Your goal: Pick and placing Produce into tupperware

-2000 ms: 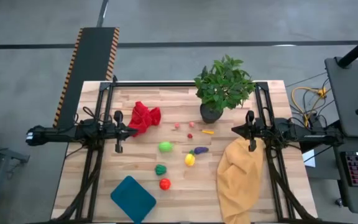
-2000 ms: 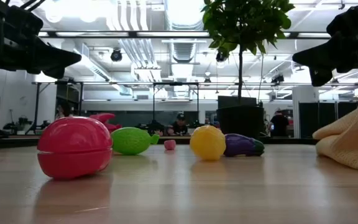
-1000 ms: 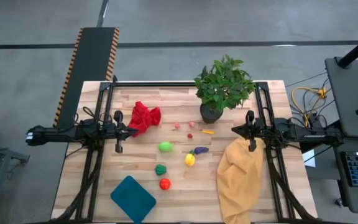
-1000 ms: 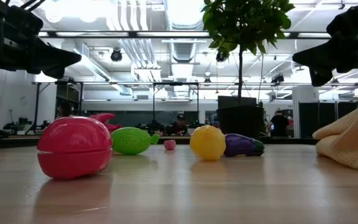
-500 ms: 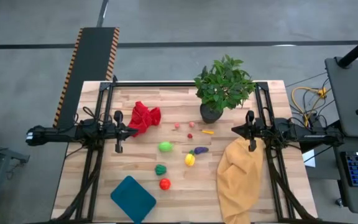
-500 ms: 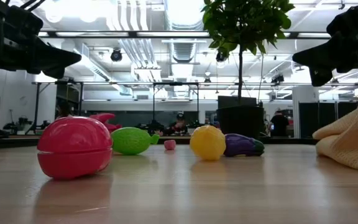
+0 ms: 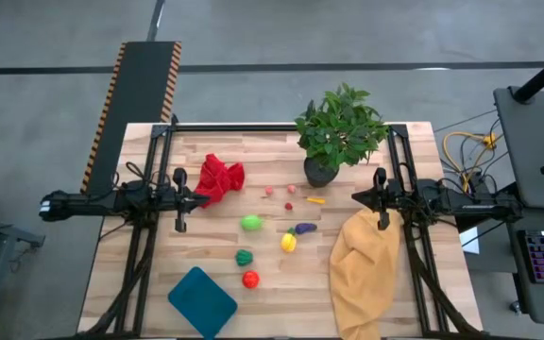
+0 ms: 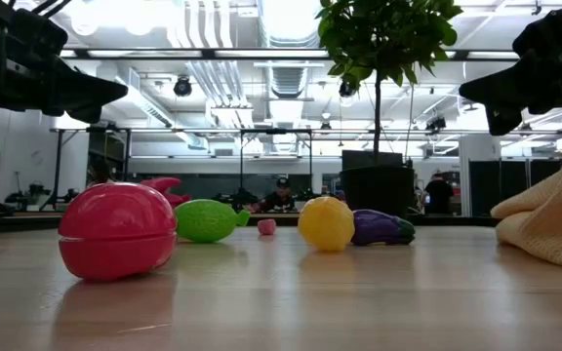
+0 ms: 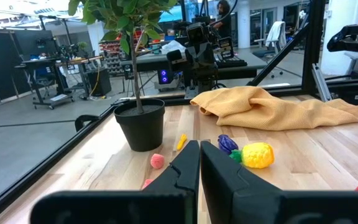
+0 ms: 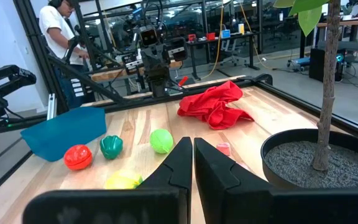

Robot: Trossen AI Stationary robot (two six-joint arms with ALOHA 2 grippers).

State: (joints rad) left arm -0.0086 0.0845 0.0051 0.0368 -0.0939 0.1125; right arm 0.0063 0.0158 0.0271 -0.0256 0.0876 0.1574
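Note:
The teal tupperware lies flat near the table's near-left corner. Produce lies loose mid-table: a bright green piece, a dark green one, a red one, a yellow one, a purple one and tiny pink pieces. My left gripper hovers shut at the left side beside the red cloth. My right gripper hovers shut at the right side, over the mustard cloth's far end. In the wrist views, the fingers of the left gripper and of the right gripper are together.
A potted plant stands at the far centre-right. A red cloth lies far-left and a mustard cloth covers the near-right. A small orange stick lies near the pot. A person stands beyond the table.

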